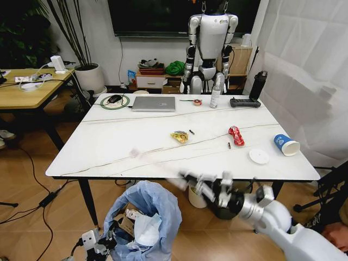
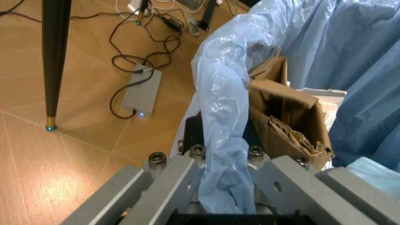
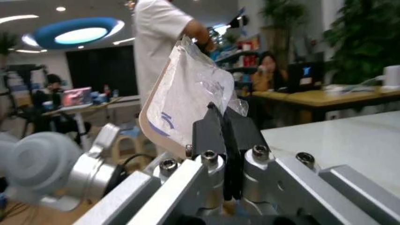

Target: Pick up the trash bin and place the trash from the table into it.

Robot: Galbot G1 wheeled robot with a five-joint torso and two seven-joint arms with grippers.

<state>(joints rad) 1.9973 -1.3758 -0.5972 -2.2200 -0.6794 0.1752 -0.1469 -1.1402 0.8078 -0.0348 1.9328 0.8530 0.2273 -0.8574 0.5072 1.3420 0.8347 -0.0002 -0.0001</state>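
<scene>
The trash bin (image 1: 145,217), lined with a crinkly light-blue bag, stands low in front of the table's (image 1: 136,155) near edge. My left gripper (image 1: 97,241) is shut on the bag's rim (image 2: 218,140). Brown cardboard (image 2: 284,110) and white tissue (image 1: 147,228) lie inside the bin. My right gripper (image 1: 189,178) hovers just off the table's front edge, right of the bin, shut on a clear plastic packaging (image 3: 187,101). On the table lie a yellow wrapper (image 1: 180,136), a red wrapper (image 1: 236,135), a blue-white paper cup (image 1: 286,144) and a white lid (image 1: 259,156).
At the table's far side are a silver laptop (image 1: 154,103), a mouse (image 1: 114,99), a spray bottle (image 1: 216,97) and a black remote (image 1: 244,102). A cream bin (image 1: 196,198) stands under the table. A wooden desk (image 1: 27,89) is at the left, and cables and a power brick (image 2: 142,93) lie on the floor.
</scene>
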